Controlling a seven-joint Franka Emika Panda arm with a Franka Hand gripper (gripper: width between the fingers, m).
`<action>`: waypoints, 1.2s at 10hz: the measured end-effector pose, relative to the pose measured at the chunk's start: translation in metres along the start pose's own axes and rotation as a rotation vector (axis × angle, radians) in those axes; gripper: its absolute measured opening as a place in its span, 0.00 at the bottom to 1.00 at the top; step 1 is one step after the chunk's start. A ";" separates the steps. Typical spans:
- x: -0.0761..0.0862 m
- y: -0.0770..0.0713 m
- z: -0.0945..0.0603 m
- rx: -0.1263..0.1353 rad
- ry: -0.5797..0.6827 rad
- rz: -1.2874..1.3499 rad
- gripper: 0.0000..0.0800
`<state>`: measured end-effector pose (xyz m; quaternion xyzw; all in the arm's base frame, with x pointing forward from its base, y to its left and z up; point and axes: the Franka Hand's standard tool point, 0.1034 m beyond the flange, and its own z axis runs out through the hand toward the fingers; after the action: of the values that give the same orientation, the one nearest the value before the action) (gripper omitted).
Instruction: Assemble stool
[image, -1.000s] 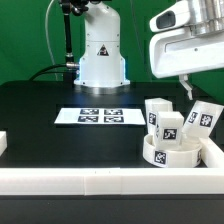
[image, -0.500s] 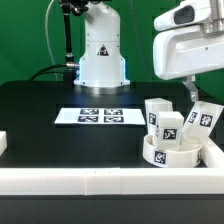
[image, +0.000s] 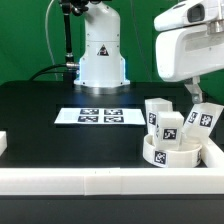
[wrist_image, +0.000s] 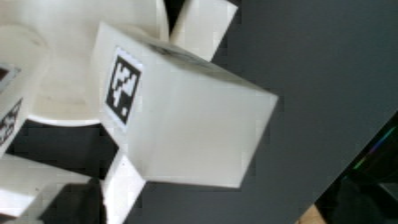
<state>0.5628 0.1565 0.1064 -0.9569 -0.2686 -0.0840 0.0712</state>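
Hand is sitting over the parts cluster at the exterior view's right, fingers reaching down beside the rearmost leg. Fingers are apart, though exterior view hides the tips behind the legs, and the wrist view is filled by a tagged white block with no fingers showing.

Step, as I read it: going for a first leg grasp. Nothing is assembled yet. Seat disc is lying on the counter in the corner against the white border rail, and the blocky legs are standing in or right behind it, touching or nearly so. Front leg is upright with its tag facing the camera.

Next move, judging from this: confirm the fingers are straddling one leg only, close, then lift straight up. Legs are packed tight, so a tilted pull is likely knocking over a neighbour or dragging the disc.

Surface: matte black counter, mostly bare. Marker board is lying flat mid-counter, well apart from the parts. A small white piece is poking in at the exterior view's left edge.

Room: robot base standing behind, green backdrop, dark cabling on a post at the exterior view's left.
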 end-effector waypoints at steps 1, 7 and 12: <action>0.001 -0.001 0.001 -0.019 -0.002 -0.157 0.81; 0.000 0.001 0.007 -0.046 -0.044 -0.630 0.81; -0.004 0.009 0.011 -0.061 -0.071 -1.070 0.81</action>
<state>0.5657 0.1490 0.0937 -0.6904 -0.7183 -0.0837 -0.0185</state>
